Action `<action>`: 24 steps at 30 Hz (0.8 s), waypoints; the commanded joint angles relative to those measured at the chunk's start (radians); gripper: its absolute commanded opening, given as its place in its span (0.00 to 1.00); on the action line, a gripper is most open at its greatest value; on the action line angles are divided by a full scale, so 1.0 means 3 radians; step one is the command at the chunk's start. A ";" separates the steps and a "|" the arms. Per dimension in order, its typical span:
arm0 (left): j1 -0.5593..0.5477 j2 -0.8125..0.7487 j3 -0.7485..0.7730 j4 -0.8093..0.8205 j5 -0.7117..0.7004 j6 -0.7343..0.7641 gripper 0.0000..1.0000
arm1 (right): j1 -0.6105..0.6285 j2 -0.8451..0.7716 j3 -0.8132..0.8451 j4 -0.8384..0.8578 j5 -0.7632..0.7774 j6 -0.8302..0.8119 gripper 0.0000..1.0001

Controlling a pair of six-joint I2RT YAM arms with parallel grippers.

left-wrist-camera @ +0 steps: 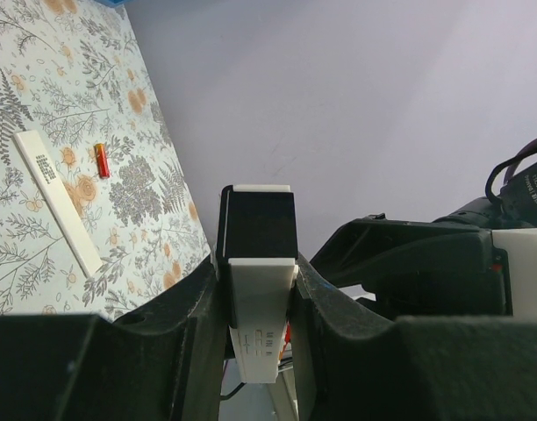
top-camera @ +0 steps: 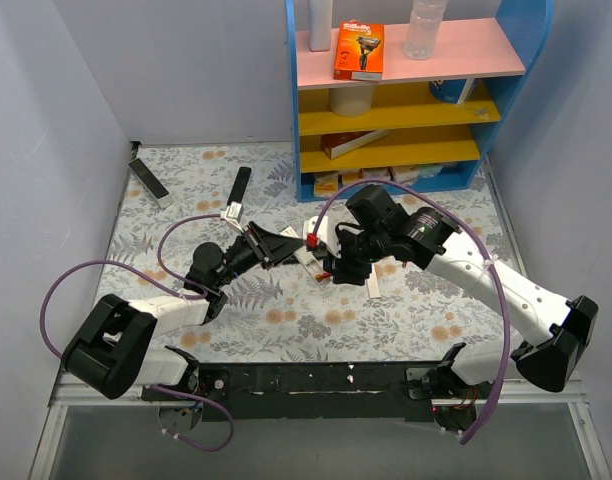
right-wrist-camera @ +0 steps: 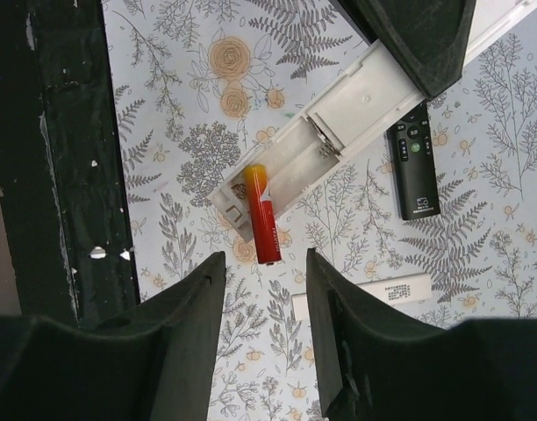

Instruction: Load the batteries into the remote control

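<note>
My left gripper (top-camera: 284, 247) is shut on the white remote control (left-wrist-camera: 261, 323) and holds it above the table; the remote also shows in the right wrist view (right-wrist-camera: 339, 114), with its battery bay open. One red battery (right-wrist-camera: 262, 215) stands tilted in the end of that bay and sticks out. My right gripper (right-wrist-camera: 264, 303) is open just short of the battery, with its jaws apart and touching nothing. The second red battery (left-wrist-camera: 102, 160) lies on the table beside the white back cover (left-wrist-camera: 58, 202). The cover also shows in the right wrist view (right-wrist-camera: 387, 294).
A black remote (right-wrist-camera: 413, 167) lies on the table off to the side of the held remote, and another black remote (top-camera: 149, 181) lies far left. A blue shelf unit (top-camera: 406, 90) with boxes and bottles stands at the back. A white bar (top-camera: 373, 285) lies below my right gripper.
</note>
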 commanded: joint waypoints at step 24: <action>0.0007 -0.0132 0.0117 -0.0058 -0.0094 -0.0050 0.00 | -0.0045 -0.0122 -0.0126 0.0366 -0.0274 0.0411 0.02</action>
